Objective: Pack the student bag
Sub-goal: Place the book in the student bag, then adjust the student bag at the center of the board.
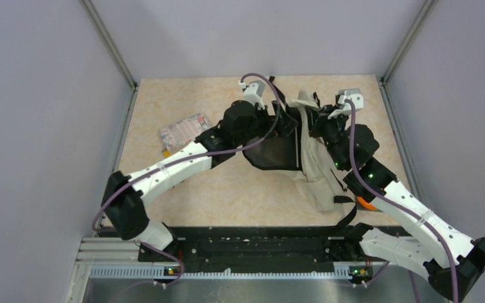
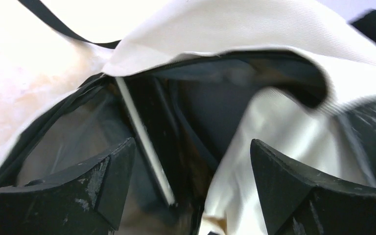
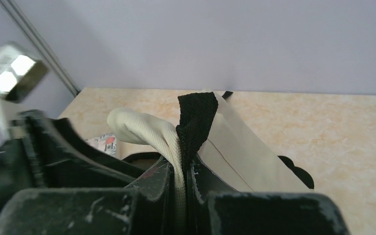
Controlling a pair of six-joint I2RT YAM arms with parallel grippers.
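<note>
The student bag (image 1: pixel 319 173), cream fabric with black straps, lies on the table with its dark mouth (image 1: pixel 275 151) turned left. My left gripper (image 1: pixel 285 126) reaches into that mouth. In the left wrist view its jaws (image 2: pixel 192 144) stand wide apart and grip nothing. Between them, inside the bag (image 2: pixel 235 29), a thin black notebook (image 2: pixel 152 142) with a white edge stands tilted, touching neither finger. My right gripper (image 1: pixel 321 123) is shut on the bag's upper rim, pinching a cream fabric fold (image 3: pixel 142 128) and black webbing (image 3: pixel 196 117) and holding them raised.
A flat printed packet (image 1: pixel 183 131) lies on the table left of the bag, beside my left arm. Something small and orange (image 1: pixel 366 202) shows by my right forearm. Grey walls close in the table on three sides.
</note>
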